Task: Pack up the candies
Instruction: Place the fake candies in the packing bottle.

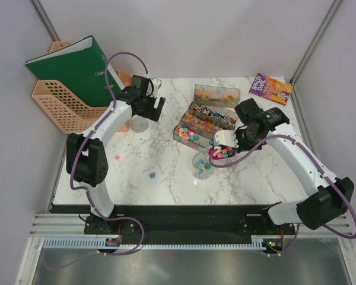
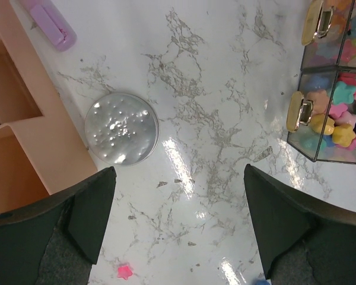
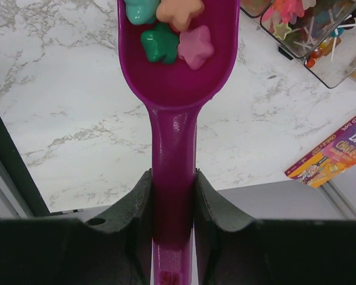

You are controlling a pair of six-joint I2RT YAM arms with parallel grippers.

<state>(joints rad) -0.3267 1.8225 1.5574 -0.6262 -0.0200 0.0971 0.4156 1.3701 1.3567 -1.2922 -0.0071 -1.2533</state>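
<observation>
gripping scoop (image 3: 175, 89) handle, your right gripper (image 3: 173, 178) clamped tight, bowl level so candies (image 3: 161, 45) sat inside, just beside jar (image 1: 200, 167); your left gripper (image 2: 178, 172) hung wide open, empty, near lid (image 2: 121, 127).

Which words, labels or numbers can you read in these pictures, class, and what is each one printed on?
"ROALD DAHL": on the cover of the purple book at the table's far right corner.
The book's smaller print below that: too small to read.
White strip on the green binder: too blurred to read.
Nothing else carries readable text.
</observation>
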